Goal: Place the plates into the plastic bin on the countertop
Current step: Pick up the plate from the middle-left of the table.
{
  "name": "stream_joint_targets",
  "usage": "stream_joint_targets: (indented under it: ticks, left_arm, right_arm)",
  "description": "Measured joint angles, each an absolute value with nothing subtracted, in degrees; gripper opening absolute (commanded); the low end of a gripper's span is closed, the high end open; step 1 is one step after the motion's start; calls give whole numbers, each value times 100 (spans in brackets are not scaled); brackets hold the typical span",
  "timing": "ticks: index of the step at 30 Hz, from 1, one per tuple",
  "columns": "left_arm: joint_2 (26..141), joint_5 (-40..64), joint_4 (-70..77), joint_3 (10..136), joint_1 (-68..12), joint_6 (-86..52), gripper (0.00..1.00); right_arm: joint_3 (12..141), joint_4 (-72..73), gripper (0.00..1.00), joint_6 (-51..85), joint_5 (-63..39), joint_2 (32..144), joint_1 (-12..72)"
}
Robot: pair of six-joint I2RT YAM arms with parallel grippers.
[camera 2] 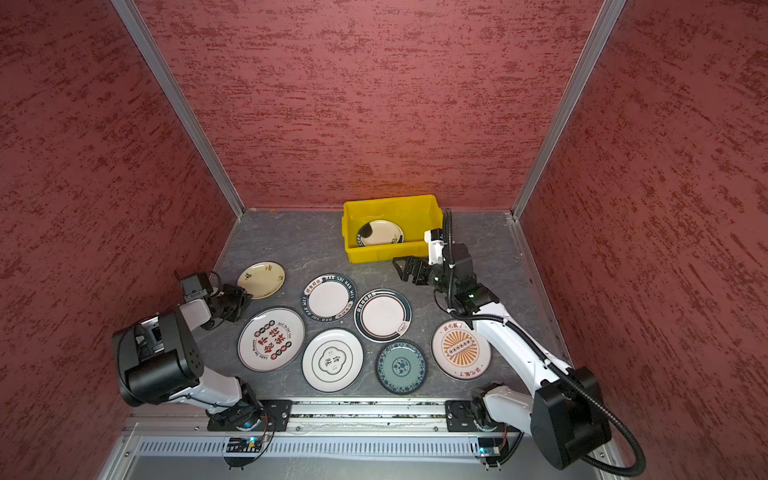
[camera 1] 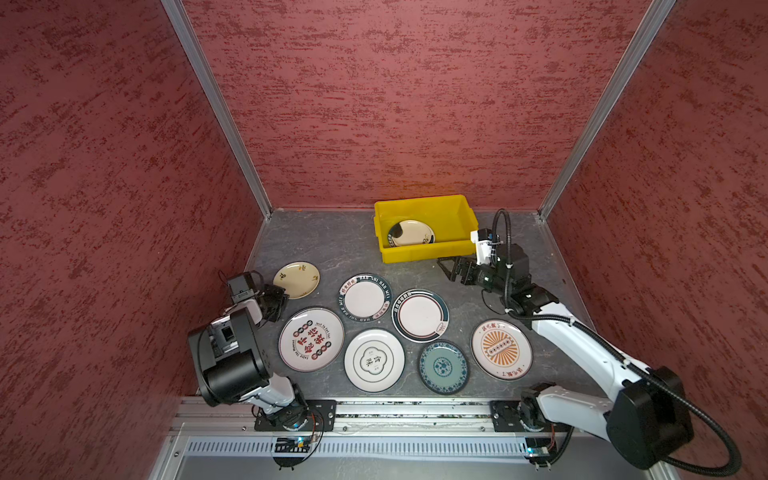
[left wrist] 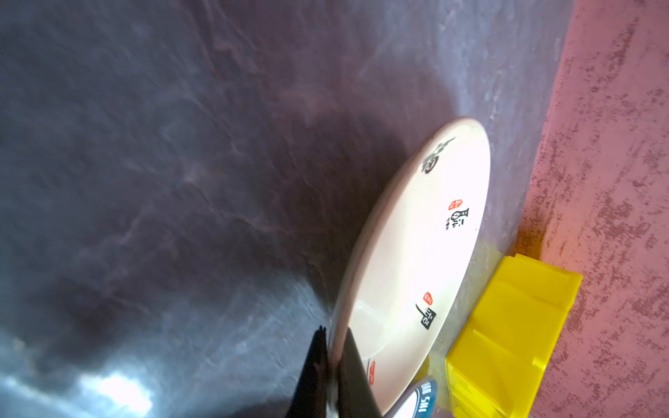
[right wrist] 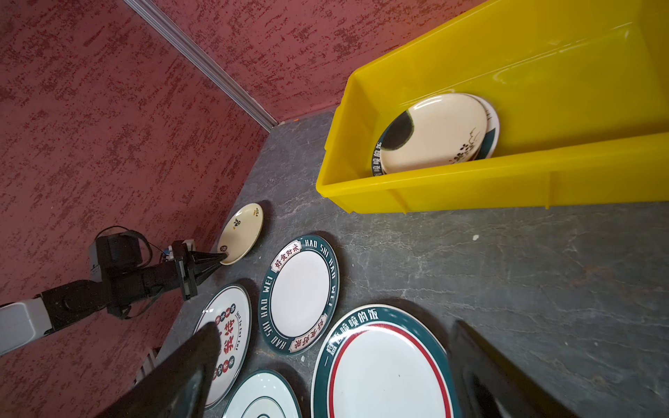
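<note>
— What has the left side got hold of?

— My left claw (camera 1: 284,296) is pinched together on the near-left rim of the round cream plate with small dark prints (camera 1: 297,279), at the far left of the dark grey stone-look tabletop (camera 1: 324,245). I can't tell whether the plate is clear of the surface.

— And the right?

— My right claw (camera 1: 445,269) hangs with its jaws wide apart, holding nothing, just on the near side of the bright yellow rectangular plastic bin (camera 1: 424,252), which sits far back. Two stacked plates (right wrist: 434,134) lie inside it. Six other round printed plates (camera 1: 419,314) lie flat between the arms, among them a small teal-blue patterned plate (camera 1: 443,367) at the near edge.
</note>
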State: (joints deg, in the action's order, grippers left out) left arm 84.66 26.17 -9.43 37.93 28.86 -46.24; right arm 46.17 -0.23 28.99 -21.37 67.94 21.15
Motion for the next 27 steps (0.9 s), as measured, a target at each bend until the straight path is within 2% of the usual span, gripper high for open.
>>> stream_joint_targets:
  ticks: [7,18,27]
  left_arm:
    - [7909,2484,-1278,3981,2683,-4626,0]
    - [7153,2366,-1398,4112,1863,-4648,0]
    - [6672,2080,-1291,4128,504,-4792,0]
  right_arm:
    - [4613,-21,99,3063,-2143,6794,2115]
    - [4613,137,99,3457,-2322,6794,2115]
    - [4510,991,99,4056,-2797,6866,2115]
